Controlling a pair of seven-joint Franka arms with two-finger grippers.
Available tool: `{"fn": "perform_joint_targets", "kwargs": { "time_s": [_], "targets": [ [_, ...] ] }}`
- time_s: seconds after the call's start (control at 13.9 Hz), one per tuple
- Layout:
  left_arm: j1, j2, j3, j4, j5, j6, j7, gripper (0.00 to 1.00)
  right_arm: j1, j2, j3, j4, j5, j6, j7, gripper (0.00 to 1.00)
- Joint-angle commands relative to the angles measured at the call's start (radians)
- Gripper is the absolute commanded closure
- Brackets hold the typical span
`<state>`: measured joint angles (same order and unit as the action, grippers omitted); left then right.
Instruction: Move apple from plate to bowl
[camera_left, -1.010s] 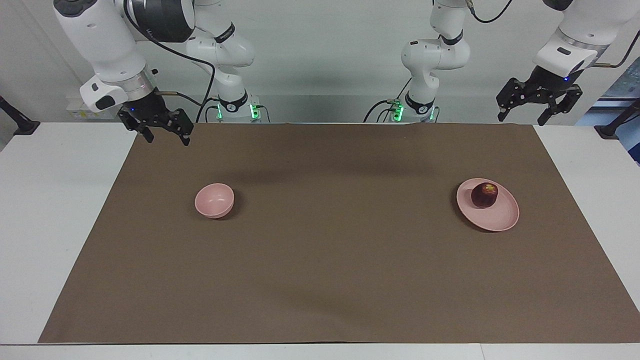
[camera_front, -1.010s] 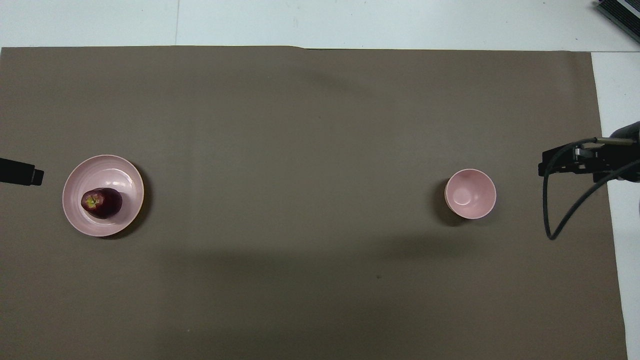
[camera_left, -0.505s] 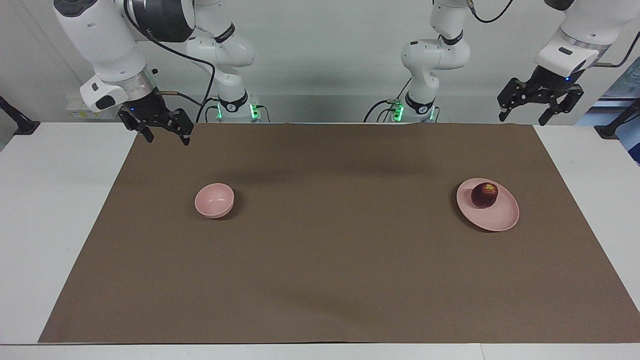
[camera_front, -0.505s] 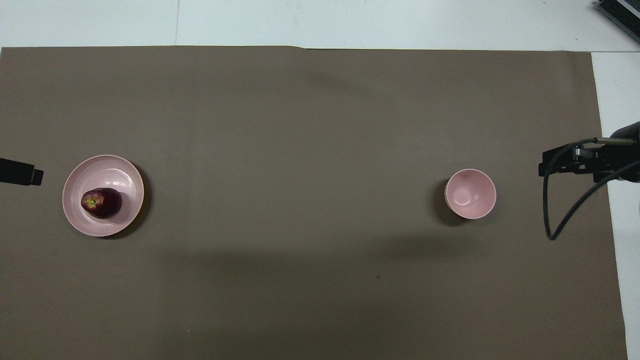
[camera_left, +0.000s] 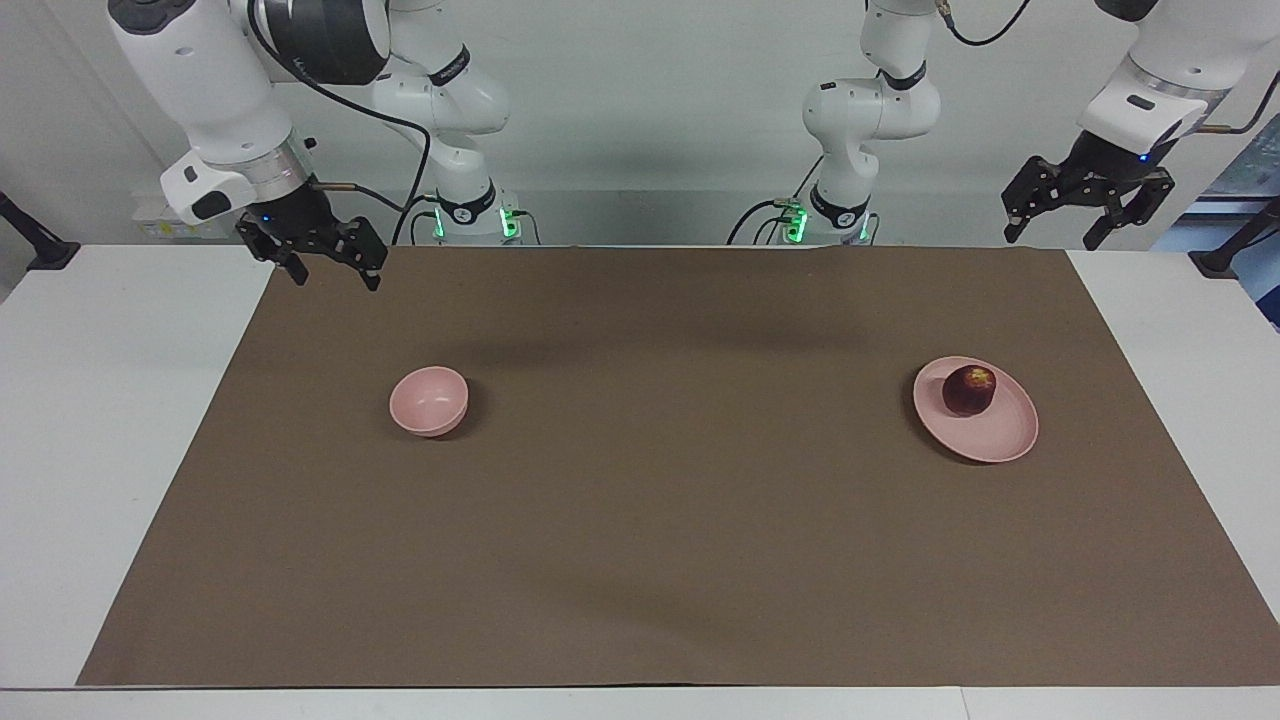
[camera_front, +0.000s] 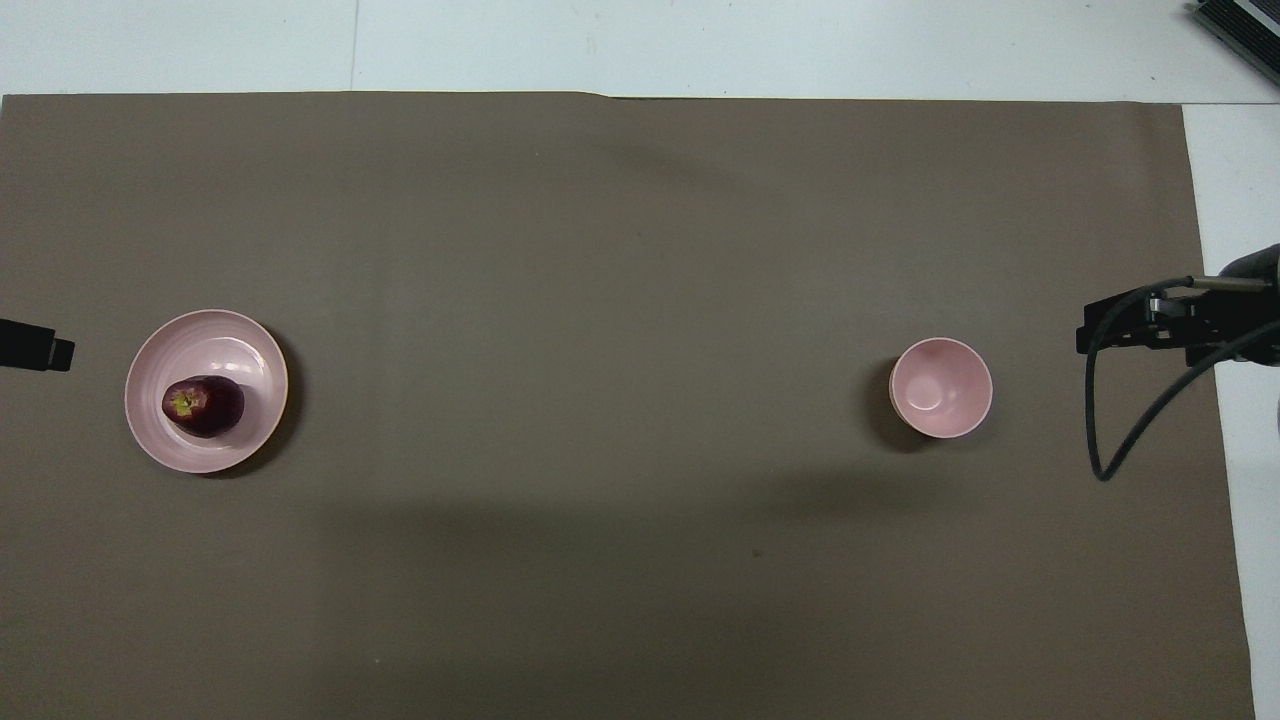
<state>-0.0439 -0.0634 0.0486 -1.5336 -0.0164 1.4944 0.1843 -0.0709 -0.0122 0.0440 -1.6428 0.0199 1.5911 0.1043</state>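
A dark red apple (camera_left: 968, 389) (camera_front: 203, 405) lies on the wide pale pink plate (camera_left: 1000, 432) (camera_front: 215, 340) toward the left arm's end of the table. The small deep pink bowl (camera_left: 429, 401) (camera_front: 941, 387) stands empty toward the right arm's end. My left gripper (camera_left: 1052, 240) is open and empty, raised by the middle of the mat's left end, apart from the plate. My right gripper (camera_left: 335, 280) is open and empty, raised over the middle of the mat's right end, apart from the bowl.
A brown mat (camera_left: 650, 480) (camera_front: 600, 300) covers most of the white table (camera_left: 110, 400). The right arm's black cable (camera_front: 1130, 420) hangs beside the bowl in the overhead view. A dark object (camera_front: 1240, 25) sits at the table's corner.
My left gripper has barely moved. The right gripper, apple, plate and bowl have not moved.
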Motion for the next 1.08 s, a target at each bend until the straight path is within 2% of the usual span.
{"fn": "perform_joint_targets", "kwargs": {
  "time_s": [0.0,1.01],
  "targets": [
    [0.004,0.01,0.002,0.024,0.01,-0.016,-0.002,0.0,-0.003,-0.023,0.001,-0.022,0.005,-0.008,-0.021,0.0],
    [-0.007,-0.003,-0.004,0.003,0.007,-0.013,-0.011,0.0,-0.004,-0.023,0.001,-0.023,0.006,-0.008,-0.021,0.0]
  ]
}}
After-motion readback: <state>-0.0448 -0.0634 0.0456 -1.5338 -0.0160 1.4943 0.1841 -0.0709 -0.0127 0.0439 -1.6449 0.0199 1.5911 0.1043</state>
